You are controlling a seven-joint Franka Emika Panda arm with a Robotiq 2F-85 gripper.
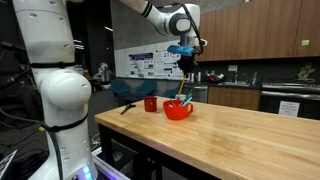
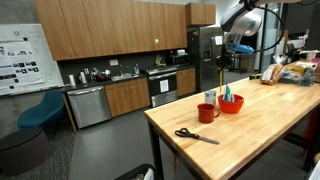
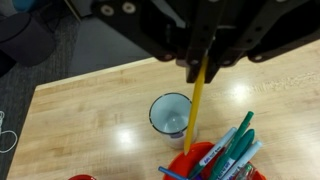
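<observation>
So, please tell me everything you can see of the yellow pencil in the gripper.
The yellow pencil is long, thin and plain, wooden as it looks. It hangs upright, its top pinched in the shut gripper, its lower end free in the air over the cup and the red bowl of markers. Nothing else touches it.

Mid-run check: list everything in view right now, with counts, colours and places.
pencil: 1, yellow, upright in the gripper, tip near the cup
cup: 1, dark rim, pale inside, on the table by the bowl
bowl: 1, red, on the table
markers: several, mostly teal, standing in the bowl
mug: 1, red, beside the bowl
scissors: 1 pair, dark handles, flat on the table
table: 1, light wood
cabinets: a row, brown wood, back wall
chairs: several, blue, on the floor
arm: 1, white
gripper: 1, dark, shut on the pencil
</observation>
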